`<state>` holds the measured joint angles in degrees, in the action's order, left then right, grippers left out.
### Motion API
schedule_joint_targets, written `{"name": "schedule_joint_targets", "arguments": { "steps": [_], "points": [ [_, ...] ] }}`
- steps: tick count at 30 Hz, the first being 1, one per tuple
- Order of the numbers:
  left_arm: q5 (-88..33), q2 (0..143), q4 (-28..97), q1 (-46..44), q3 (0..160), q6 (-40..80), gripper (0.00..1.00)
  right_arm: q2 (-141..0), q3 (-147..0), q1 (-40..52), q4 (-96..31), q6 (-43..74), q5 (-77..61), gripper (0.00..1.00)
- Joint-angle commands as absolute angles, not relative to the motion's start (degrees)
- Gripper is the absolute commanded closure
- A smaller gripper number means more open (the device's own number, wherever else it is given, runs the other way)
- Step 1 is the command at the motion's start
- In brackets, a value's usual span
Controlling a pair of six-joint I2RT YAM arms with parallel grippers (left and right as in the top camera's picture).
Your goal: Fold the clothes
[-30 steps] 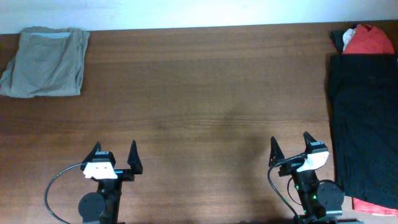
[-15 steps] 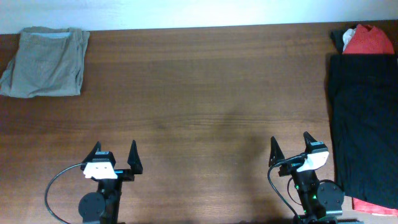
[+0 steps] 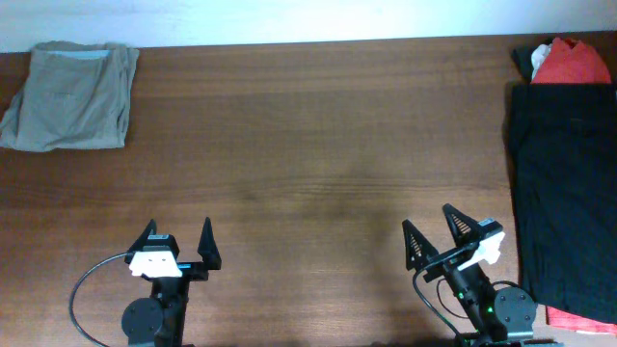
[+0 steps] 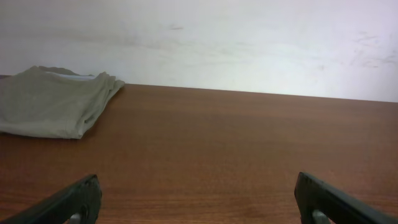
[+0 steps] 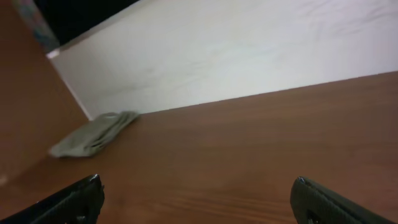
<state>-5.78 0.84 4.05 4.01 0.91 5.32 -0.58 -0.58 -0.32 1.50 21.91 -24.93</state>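
Note:
A large plain black garment [image 3: 569,183] lies flat along the table's right edge. A red garment [image 3: 571,62] is bunched at its far end, and a red strip [image 3: 578,319] shows under its near end. A folded grey-khaki garment [image 3: 69,95] lies at the far left corner; it also shows in the left wrist view [image 4: 53,101] and the right wrist view [image 5: 94,134]. My left gripper [image 3: 177,240] is open and empty near the front edge. My right gripper [image 3: 431,229] is open and empty at the front right, turned to the left, just left of the black garment.
The brown wooden table [image 3: 308,164] runs up to a white wall [image 4: 249,43] at the back. A black cable [image 3: 89,289] loops beside the left arm's base.
My right gripper has swung to the left and now points toward the far left of the table. The left gripper and the garments have not moved.

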Motion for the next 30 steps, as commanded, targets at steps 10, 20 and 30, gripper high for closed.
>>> {"name": "schedule_joint_targets", "arguments": {
  "steps": [10,20,30],
  "points": [
    [-6.59,0.30,4.05,3.75,0.51,4.21,0.01,-1.21,-3.22,-0.01,15.31,27.03,-17.76,0.01],
    [-6.59,0.30,4.05,3.75,0.51,4.21,0.01,-33.56,-26.89,-0.05,12.93,7.14,-6.28,0.01],
    [-6.59,0.30,4.05,3.75,0.51,4.21,0.01,-85.97,-72.18,-0.67,-17.56,-7.29,20.60,0.01]
  ]
}}
